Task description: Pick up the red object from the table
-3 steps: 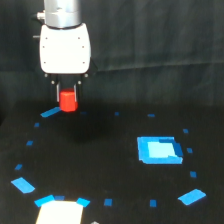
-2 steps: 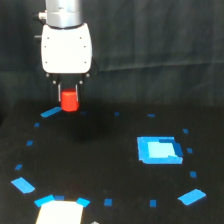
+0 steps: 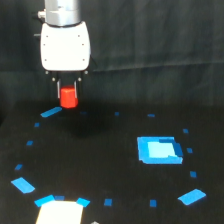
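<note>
The red object (image 3: 68, 97) is a short red-orange cylinder held between the dark fingers of my gripper (image 3: 68, 95), under the white gripper body at the exterior view's upper left. The gripper is shut on it and holds it clear above the black table (image 3: 100, 165). The cylinder's upper part is partly hidden between the fingers.
A bright blue square patch (image 3: 158, 150) lies on the table at the exterior view's right. Small blue tape marks ring the table, including one (image 3: 50, 112) just below the gripper. A pale white block (image 3: 59, 212) sits at the bottom left edge. A dark curtain hangs behind.
My gripper has risen a little with the red object in it, lifting it farther above the table. Nothing else has moved.
</note>
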You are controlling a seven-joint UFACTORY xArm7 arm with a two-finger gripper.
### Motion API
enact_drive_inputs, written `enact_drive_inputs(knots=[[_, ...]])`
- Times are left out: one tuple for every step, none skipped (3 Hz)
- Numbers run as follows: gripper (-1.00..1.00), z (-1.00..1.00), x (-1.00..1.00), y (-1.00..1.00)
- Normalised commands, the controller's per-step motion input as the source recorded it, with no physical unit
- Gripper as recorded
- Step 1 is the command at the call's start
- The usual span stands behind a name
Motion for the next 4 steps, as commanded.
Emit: enact_drive_inputs(knots=[[-0.81, 0.46, 0.27, -0.15], [-0.86, -0.28, 0.01, -0.22], [-0.58, 0.35, 0.71, -0.73], [-0.73, 0.53, 0.49, -0.30]])
